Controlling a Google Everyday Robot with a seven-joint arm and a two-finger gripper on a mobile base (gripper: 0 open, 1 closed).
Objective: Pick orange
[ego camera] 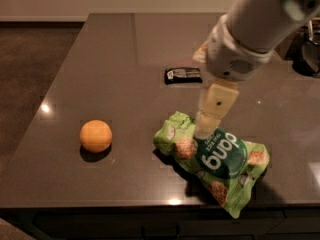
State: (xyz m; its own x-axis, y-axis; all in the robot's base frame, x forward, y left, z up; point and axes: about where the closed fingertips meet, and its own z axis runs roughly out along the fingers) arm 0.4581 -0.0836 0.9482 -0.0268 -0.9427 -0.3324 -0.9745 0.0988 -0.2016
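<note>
The orange (96, 135), a small round orange-yellow fruit, sits on the dark table's left front part. My gripper (207, 121) hangs from the white arm that comes in from the upper right. It is above the left end of the green snack bag (215, 159), well to the right of the orange and apart from it. It holds nothing that I can see.
A small black packet (183, 75) lies at the table's middle, behind the gripper. The table (125, 49) has its front edge just below the bag and its left edge beyond the orange. Dark objects (307, 54) stand at the far right.
</note>
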